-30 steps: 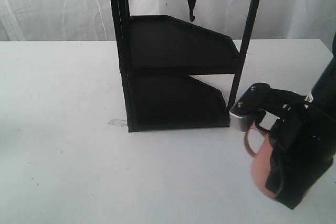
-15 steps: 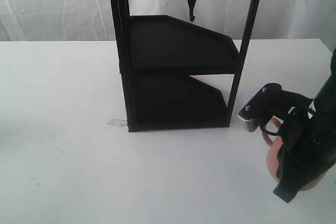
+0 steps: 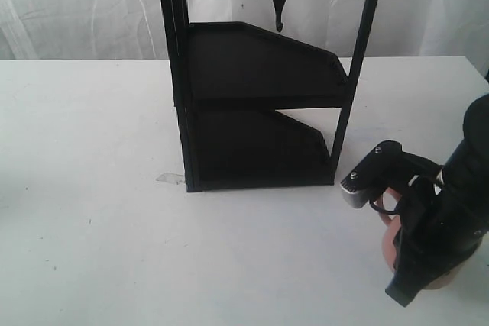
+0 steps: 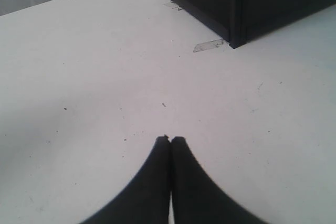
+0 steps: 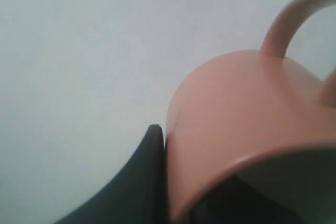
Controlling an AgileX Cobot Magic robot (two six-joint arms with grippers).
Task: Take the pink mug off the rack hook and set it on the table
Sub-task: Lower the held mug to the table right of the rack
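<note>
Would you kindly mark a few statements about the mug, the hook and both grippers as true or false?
1. The pink mug hangs on the rack hook. False: the hook is bare, and the right gripper holds the mug low beside the rack.
2. The left gripper is shut and holds nothing. True.
3. A finger of the right gripper lies against the mug's outer wall. True.
4. A second mug stands on the rack's lower shelf. False: no mug shows there.
</note>
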